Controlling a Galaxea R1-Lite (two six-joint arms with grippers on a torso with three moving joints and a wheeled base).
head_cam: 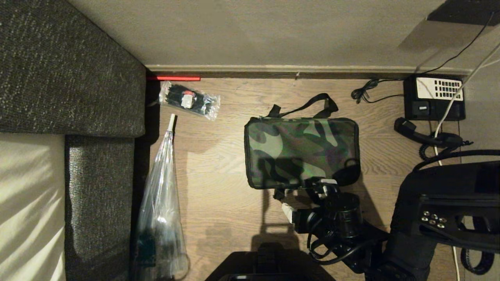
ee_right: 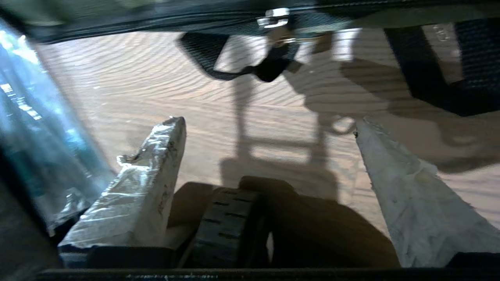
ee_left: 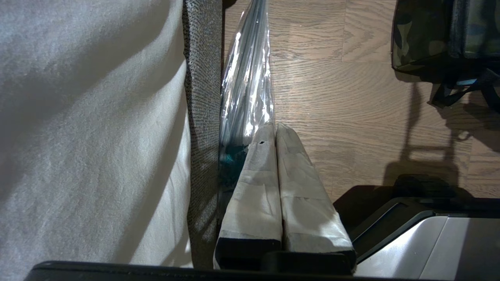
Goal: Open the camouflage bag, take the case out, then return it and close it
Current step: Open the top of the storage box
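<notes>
Camouflage bag (head_cam: 300,152) lies zipped flat on wood floor (head_cam: 218,187); right gripper (ee_right: 269,125), jaws wide and empty, sits at its near edge. Advised: pinch zip pull (ee_right: 275,17) squarely, draw along the seam. Left gripper (ee_left: 275,130) parked, fingers together.

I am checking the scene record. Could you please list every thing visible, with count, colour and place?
camouflage bag: one, green, dark and tan, closed, centre of the wood floor.
small clear packet: one, black items inside, near the wall, left of the bag.
clear folded umbrella: one, long, beside the sofa.
telephone: one, black with white keypad, right, handset off.
left pincer: one, white pads, shut, by the sofa.
right pincer: one, white pads, open, at the bag's near edge.
</notes>
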